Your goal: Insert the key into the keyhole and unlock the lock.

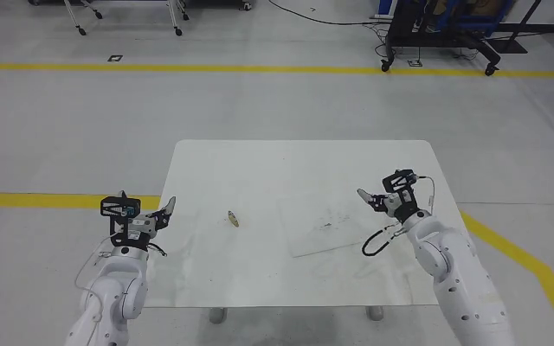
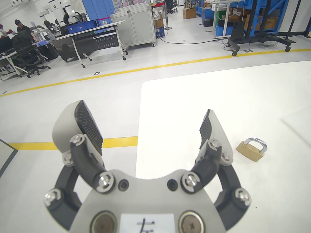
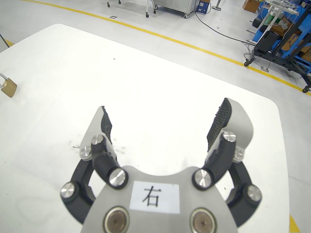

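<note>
Lock lies flat on the white table with its shackle apparently seated and nothing sticking out of its body, so none of the task looks done.

The left gripper has its jaws spread wide and empty. They straddle the table's edge, one finger over the floor and one over the tabletop. The lock sits outside those jaws, near the tabletop-side finger but apart from it.

The right gripper is likewise released, with nothing between its pads, and hangs above the table. From it the lock is well apart, far out beyond one finger.

By this judgement every step is left: picking up the key, steadying the lock, lining up, inserting and turning.

What is probably the key is hard to make out. It is a small thin metallic thing on the table just outside one finger of the right gripper, on the side toward the lock. That finger partly hides it, and its shape cannot be told.

The keyhole cannot be seen, and the right wrist view cuts off part of the shackle.
</note>
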You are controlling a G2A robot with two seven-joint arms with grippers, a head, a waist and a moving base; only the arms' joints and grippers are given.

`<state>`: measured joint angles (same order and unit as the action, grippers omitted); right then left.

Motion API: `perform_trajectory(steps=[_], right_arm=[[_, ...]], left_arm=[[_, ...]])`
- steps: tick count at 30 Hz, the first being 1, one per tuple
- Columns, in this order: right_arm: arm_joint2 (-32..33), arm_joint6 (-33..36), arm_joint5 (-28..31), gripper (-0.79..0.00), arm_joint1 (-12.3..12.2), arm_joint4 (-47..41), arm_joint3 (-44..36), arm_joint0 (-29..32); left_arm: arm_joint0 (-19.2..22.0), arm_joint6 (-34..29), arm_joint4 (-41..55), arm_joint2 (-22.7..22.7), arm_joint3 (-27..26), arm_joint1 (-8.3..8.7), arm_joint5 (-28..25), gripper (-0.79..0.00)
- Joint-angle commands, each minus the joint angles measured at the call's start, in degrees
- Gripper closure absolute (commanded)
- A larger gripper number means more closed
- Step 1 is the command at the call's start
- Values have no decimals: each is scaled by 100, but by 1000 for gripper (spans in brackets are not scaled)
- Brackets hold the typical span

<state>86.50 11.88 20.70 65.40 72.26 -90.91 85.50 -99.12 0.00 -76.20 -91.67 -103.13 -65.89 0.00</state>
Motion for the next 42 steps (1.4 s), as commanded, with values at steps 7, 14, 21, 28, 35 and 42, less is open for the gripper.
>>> perform_trajectory(steps=[7, 14, 21, 28, 35, 42], right_arm=[[-558, 76, 3730, -785, -147, 291, 1581, -1445], [-2180, -966, 3730, -742, -517, 1602, 2151, -2254], [-3587, -2260, 3730, -366, -880, 2397, 2804, -3114], [-4679, -3386, 3730, -357, -1108, 2725, 3321, -3794], [-5390, -3750, 3730, -369, -1110, 2519, 3691, -4294], [-5940, -3530, 3730, -354, -965, 2191, 3861, -4631]], left_arm=[[0, 0, 0, 0, 0, 0, 0, -785], [0, 0, 0, 0, 0, 0, 0, -785], [0, 0, 0, 0, 0, 0, 0, -785], [0, 0, 0, 0, 0, 0, 0, -785], [0, 0, 0, 0, 0, 0, 0, -785], [0, 0, 0, 0, 0, 0, 0, -785]])
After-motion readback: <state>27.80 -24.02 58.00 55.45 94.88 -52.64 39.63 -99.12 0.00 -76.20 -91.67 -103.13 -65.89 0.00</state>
